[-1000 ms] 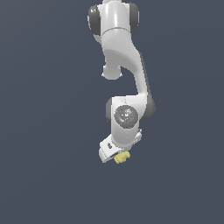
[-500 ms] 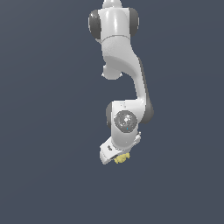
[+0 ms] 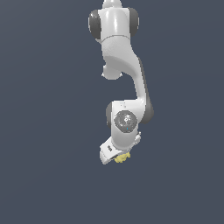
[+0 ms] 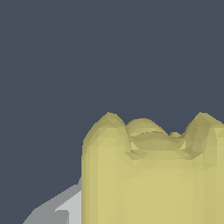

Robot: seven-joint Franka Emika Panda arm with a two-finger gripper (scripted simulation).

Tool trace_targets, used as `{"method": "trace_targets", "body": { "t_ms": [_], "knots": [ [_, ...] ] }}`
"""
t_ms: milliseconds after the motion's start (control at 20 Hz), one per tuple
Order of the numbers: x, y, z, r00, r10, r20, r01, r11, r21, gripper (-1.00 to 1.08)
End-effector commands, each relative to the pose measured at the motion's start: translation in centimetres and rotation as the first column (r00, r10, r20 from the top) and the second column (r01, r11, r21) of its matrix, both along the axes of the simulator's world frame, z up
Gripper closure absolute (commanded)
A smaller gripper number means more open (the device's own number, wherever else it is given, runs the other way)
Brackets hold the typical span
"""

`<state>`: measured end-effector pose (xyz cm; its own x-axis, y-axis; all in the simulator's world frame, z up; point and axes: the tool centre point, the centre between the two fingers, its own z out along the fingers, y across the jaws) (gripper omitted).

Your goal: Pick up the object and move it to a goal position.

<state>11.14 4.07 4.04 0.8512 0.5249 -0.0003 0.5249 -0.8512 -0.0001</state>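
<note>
Overhead, in the exterior view, a glossy white jointed robot arm (image 3: 124,87) with dark grey joint caps is hanging down against a flat, featureless slate-blue background. At its lower end, the white blocky pincer (image 3: 118,156) is tilting toward the exterior view's left, and the small pale yellow lumpy object (image 3: 122,158) is peeking out just beneath it, touching it. No counter or goal marker is showing, and the lifting appears not yet begun, while how much carrying remains cannot be judged.

Next, in the wrist view, the pale yellow object (image 4: 151,170) is filling much of the picture, matte and faceted, with smooth upright sides and a scalloped, grooved upper edge. A sliver of grey pincer finger (image 4: 61,210) is lying beside it. The pincer is apparently clamped on the object.
</note>
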Motion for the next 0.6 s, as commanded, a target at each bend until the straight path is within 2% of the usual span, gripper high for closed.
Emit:
{"method": "trace_targets", "body": {
  "t_ms": [0,550],
  "knots": [
    [0.0,0.0,0.0,1.000,0.000,0.000,0.000,1.000,0.000,1.08],
    [-1.4,0.4,2.2,1.000,0.000,0.000,0.000,1.000,0.000,1.08]
  ]
}}
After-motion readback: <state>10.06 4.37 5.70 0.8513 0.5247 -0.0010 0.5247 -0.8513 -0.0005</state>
